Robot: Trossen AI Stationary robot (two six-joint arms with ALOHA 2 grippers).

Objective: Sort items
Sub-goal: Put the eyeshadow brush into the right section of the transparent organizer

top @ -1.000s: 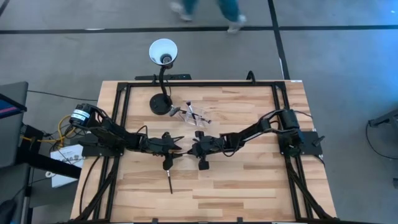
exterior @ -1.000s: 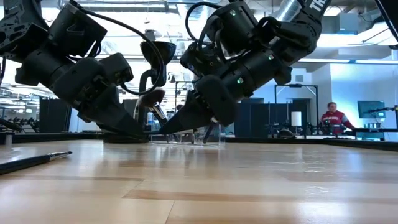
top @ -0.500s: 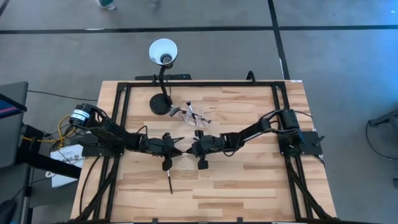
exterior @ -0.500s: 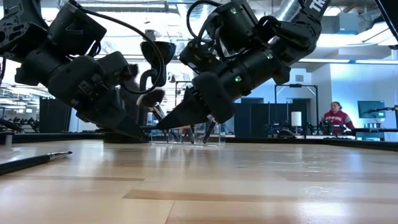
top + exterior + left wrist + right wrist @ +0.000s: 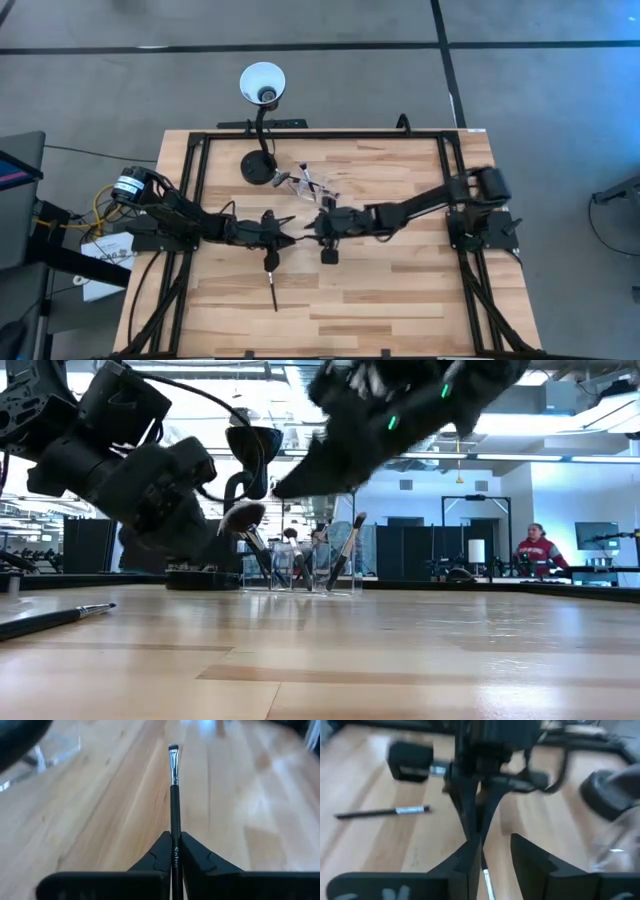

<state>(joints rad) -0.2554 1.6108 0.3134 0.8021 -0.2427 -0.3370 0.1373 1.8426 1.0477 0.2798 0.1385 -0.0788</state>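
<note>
The left gripper [image 5: 288, 238] was clenched on a slim makeup brush [image 5: 173, 790]: in the left wrist view the two fingers pinched the dark handle, and the silvery ferrule and small dark tip ran straight out ahead of the fingertips, along the gripper's own forward line. The brush's long axis therefore followed the left arm's reach, tip pointing away from the wrist and toward the right gripper [image 5: 312, 229], which sat just beyond it near the table's [image 5: 400, 300] middle.

The right gripper's fingers stood slightly parted and gripped nothing that could be seen, though a thin light sliver showed low in the gap between them. The other arm's claw lay straight ahead of it. From above the two claws nearly met nose to nose, so the left gripper was the nearer one to the held brush by far.

A second brush [image 5: 272, 293] lay flat on the wood, apart from both claws, on the near side of the left gripper; its long axis ran roughly crosswise to the left arm's reach. Behind the right gripper, a clear holder [image 5: 310, 575] held several more brushes leaning upright, beside the black lamp base [image 5: 257, 168].

I judged that the next move turned on carrying the held brush forward, tip first.
</note>
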